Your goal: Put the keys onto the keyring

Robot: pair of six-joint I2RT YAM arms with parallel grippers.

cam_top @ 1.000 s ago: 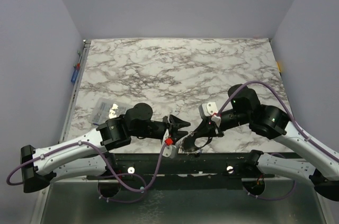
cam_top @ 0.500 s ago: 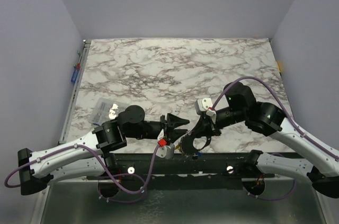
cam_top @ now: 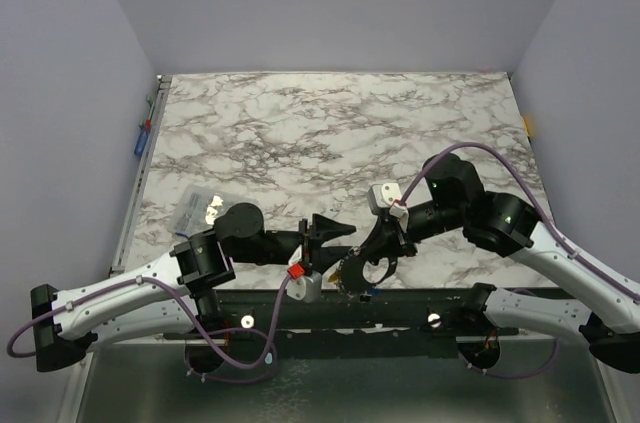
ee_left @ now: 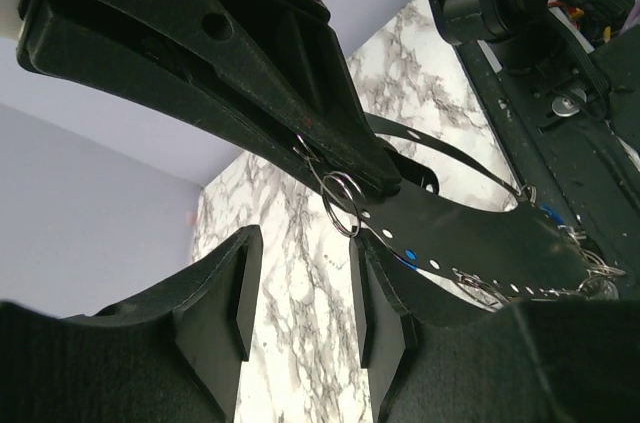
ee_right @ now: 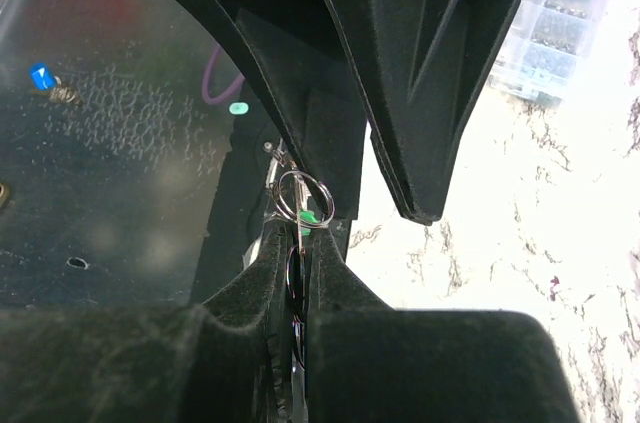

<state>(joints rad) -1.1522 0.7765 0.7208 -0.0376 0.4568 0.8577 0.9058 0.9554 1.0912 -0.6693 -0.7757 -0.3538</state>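
The right hand (ee_right: 298, 235) holds the keyring (ee_right: 280, 195) out.
It pinches tight so the keyring sticks out past its tips. The left hand (ee_left: 300, 288) is half wide and empty, just in front of the keyring, ready to help.

I see the keyring (ee_right: 298, 198) as a thin silvery wire loop, pinched at the tips of the right gripper (ee_right: 297, 238) over the table's near edge. Of the keys (ee_right: 313, 215), one green-headed one shows behind the loop.
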